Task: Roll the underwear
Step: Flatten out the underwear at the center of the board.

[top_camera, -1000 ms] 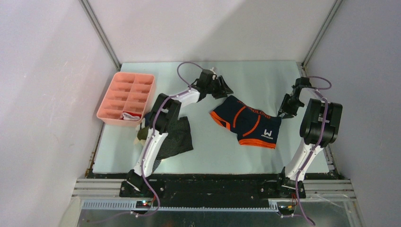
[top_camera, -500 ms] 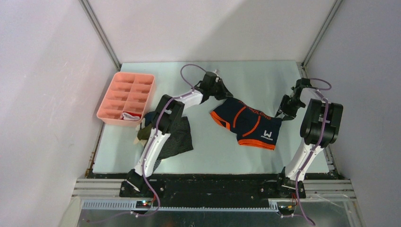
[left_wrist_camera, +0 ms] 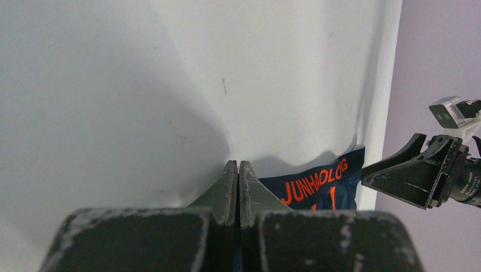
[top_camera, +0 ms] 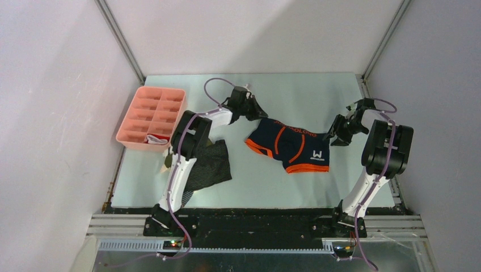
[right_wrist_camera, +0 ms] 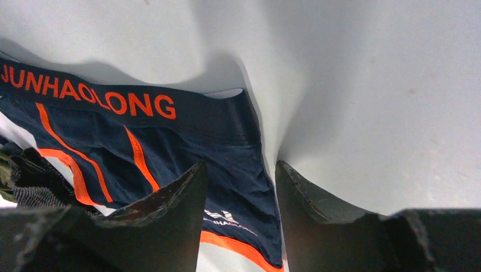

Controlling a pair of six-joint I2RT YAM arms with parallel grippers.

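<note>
Navy underwear (top_camera: 286, 144) with orange bands lies flat mid-table. My left gripper (top_camera: 256, 111) is shut on the left end of its waistband. In the left wrist view the fingertips (left_wrist_camera: 238, 170) press together with a sliver of navy cloth between them, and the lettered waistband (left_wrist_camera: 317, 184) runs off to the right. My right gripper (top_camera: 334, 136) stands open over the right edge of the underwear. In the right wrist view its gripper (right_wrist_camera: 241, 175) straddles the navy cloth (right_wrist_camera: 170, 136) without pinching it.
A pink compartment tray (top_camera: 142, 102) sits at the back left, with red-and-white underwear (top_camera: 157, 139) in its near compartment. Dark grey striped underwear (top_camera: 212, 164) and an olive green piece (top_camera: 169, 161) lie under my left arm. The enclosure walls stand close on both sides.
My left gripper shut on the waistband and drew the navy underwear a little to the left. The right gripper opened wider and shifted slightly along the right edge.
</note>
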